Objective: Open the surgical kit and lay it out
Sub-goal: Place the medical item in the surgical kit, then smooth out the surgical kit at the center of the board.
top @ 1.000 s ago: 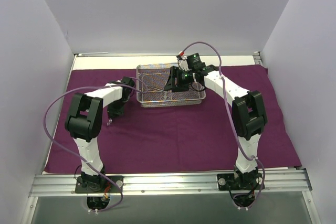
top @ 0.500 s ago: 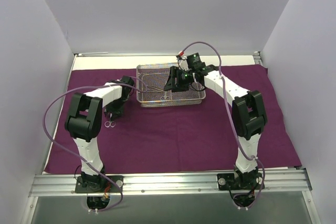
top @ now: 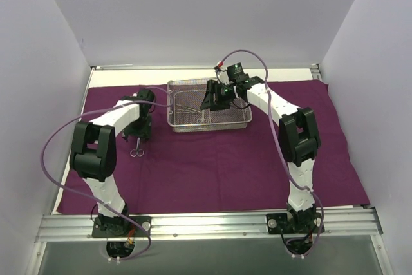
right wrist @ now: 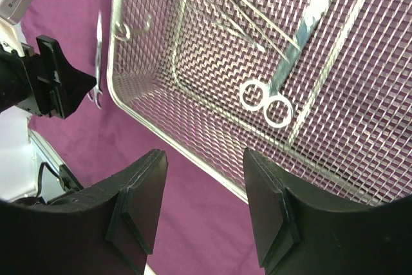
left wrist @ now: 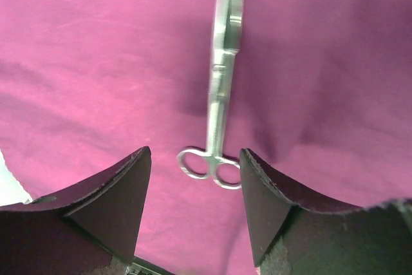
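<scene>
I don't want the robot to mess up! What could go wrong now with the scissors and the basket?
The left hand hangs open right over the scissors' ring handles, so pulling away could snag and drag them across the purple cloth. The right hand sits at the mesh tray's rim; it might shove the tray, or grab several overlapping instruments together.

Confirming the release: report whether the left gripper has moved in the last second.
Yes. Seen from above, the left gripper has shifted left, away from the mesh tray's left wall, with the scissors lying on the cloth beneath it.
</scene>
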You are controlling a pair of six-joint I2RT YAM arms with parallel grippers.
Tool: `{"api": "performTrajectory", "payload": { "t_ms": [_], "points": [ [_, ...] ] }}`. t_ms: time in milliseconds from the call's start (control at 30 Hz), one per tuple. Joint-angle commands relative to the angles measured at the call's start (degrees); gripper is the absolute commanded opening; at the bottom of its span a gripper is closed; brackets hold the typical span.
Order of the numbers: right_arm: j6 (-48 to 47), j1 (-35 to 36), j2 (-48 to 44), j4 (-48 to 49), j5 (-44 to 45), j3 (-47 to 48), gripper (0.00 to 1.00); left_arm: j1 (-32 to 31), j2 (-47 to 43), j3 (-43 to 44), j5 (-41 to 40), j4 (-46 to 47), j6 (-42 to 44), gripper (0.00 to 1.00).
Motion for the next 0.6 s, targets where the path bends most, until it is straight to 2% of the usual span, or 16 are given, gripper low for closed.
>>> {"api": "performTrajectory", "payload": {
  "t_ms": [0,67,167,200,233,333,567],
  "points": [
    [-1.2,-0.4,-0.1,-1.6,-1.1,4.2,0.51,2.8,-3.9,-0.7,0.0,-1.1,-1.3,0.66],
    [-0.6,-0.4,0.1,-1.3,-1.2,4.7,0.51,3.9,-6.3,-1.8,0.1,-0.8,-1.5,0.66],
    [0.4,-0.1,-0.2,-0.9,-1.2,4.7,0.51,7.5,-8.2,-3.2,1.7,-0.4,-1.8,0.53],
    [0.5,-0.1,-0.3,-0.8,-1.0,4.7,0.51,9.7,-8.4,-3.4,2.8,-0.2,-1.5,0.46],
    [0.5,0.3,-0.4,-0.8,-0.9,4.6,0.51,10.7,-8.0,-3.7,3.1,0.0,-1.2,0.30],
    [0.6,1.0,-0.6,-1.3,-0.6,4.6,0.51,14.2,-7.0,-4.6,5.1,1.0,-0.8,0.02],
    [0.4,2.4,0.0,-1.5,1.2,5.3,0.51,21.1,-0.2,-3.9,9.6,1.3,-2.1,0.02]
  ]
}}
